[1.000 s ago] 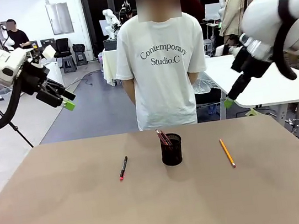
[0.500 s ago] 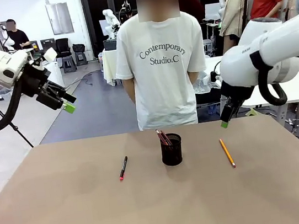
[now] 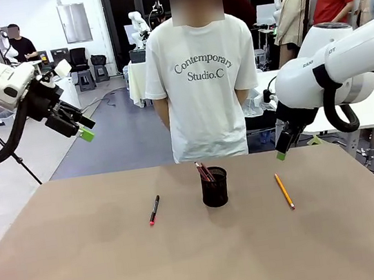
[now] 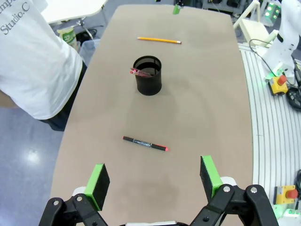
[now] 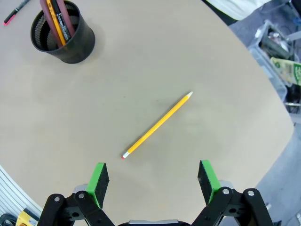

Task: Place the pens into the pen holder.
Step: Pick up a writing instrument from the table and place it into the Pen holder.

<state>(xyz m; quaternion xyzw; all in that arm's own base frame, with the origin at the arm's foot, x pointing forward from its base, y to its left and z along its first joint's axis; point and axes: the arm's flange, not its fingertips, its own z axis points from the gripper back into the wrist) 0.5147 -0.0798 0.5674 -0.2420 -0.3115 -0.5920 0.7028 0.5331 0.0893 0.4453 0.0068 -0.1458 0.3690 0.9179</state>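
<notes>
The left tool (image 3: 87,131) and the right tool (image 3: 281,155) hang open and empty above the worktop (image 3: 86,265). The pen holder (image 3: 214,187), with pens (image 3: 204,172) inside, stands between the black pen (image 3: 154,210) and the yellow pencil (image 3: 284,191).

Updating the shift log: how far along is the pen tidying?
Done: a few pens stand in the pen holder. In hand: nothing; left gripper open aloft, right gripper open above the yellow pencil. To do: that pencil and the black pen, both on the table.
</notes>
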